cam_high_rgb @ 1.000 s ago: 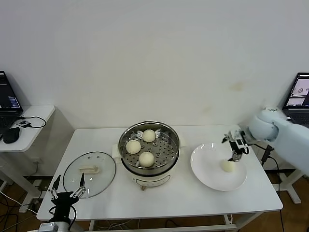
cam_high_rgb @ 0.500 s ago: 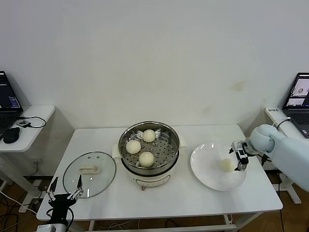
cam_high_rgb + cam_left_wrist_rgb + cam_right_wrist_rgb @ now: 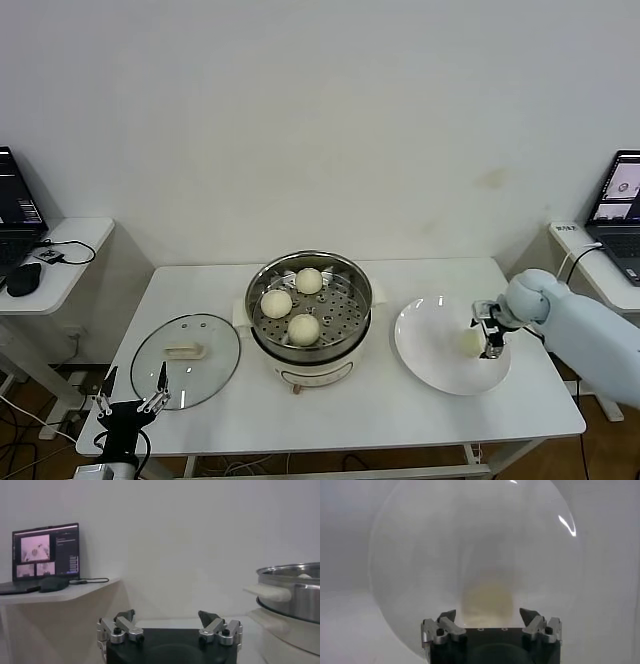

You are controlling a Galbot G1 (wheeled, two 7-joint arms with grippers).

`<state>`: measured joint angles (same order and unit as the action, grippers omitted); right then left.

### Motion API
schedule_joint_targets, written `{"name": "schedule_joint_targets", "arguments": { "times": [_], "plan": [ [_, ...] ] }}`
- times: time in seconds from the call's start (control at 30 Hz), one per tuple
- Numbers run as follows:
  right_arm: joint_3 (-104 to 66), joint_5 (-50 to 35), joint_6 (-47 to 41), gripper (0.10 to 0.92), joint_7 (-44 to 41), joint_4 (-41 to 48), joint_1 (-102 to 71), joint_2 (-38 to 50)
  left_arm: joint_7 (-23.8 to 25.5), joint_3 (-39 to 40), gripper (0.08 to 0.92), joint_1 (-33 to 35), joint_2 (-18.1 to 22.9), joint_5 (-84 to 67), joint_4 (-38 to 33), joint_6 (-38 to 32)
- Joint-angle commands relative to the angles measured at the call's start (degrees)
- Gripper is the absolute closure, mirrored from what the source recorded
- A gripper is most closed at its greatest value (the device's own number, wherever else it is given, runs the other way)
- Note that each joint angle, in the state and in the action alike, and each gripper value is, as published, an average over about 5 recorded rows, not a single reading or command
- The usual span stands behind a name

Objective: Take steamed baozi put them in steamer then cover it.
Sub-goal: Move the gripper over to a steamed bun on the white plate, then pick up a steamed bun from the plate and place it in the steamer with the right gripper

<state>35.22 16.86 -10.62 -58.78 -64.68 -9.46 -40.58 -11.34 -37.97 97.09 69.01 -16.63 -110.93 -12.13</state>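
Now on the white plate, right of the steamer: one last bun, pale and round, lying toward the plate's right side, seen in the wrist view as a soft yellowish blur between the spread fingers. Directly at it, the right gripper, pointed down over the plate with fingers set wide apart on either side of the bun, not closed on it; contact impossible to judge. Three more buns in the steamer at the table's centre: one at the back, one to the left, one at the front, all resting on the perforated tray. Further left, flat on the table, the glass lid, handle up, well apart from the steamer. Low at the table's front left corner, the left gripper, idle, fingers wide open and holding nothing, steamer rim visible off to its side. Beyond, laptops on side desks at both edges.
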Motion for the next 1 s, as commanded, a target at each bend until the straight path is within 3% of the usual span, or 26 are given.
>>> {"name": "schedule_joint_targets", "arguments": {
  "times": [0.03, 0.43, 0.73, 1.0],
  "plan": [
    [-1.35, 0.87, 0.41, 0.303, -0.08, 2.20, -1.01, -1.74, -0.02, 0.01, 0.177, -0.02, 0.00, -0.02, 0.06, -0.02],
    [1.27, -2.11, -0.79, 0.468, -0.67, -2.24, 3.80, 1.08, -0.08, -0.01, 0.177, 0.00, 0.04, -0.07, -0.12, -0.08],
    [10.63, -13.66, -5.77, 0.469, -1.19, -12.66, 20.96, 5.17, -0.06, 0.36, 0.177, -0.33, -0.14, -0.08, -0.42, 0.00],
    [22.70, -27.01, -11.86, 0.457, 0.93, -18.31, 39.18, 0.38, -0.02, 0.68, 0.177, -0.65, -0.46, -0.14, -0.67, 0.09]
  ]
}}
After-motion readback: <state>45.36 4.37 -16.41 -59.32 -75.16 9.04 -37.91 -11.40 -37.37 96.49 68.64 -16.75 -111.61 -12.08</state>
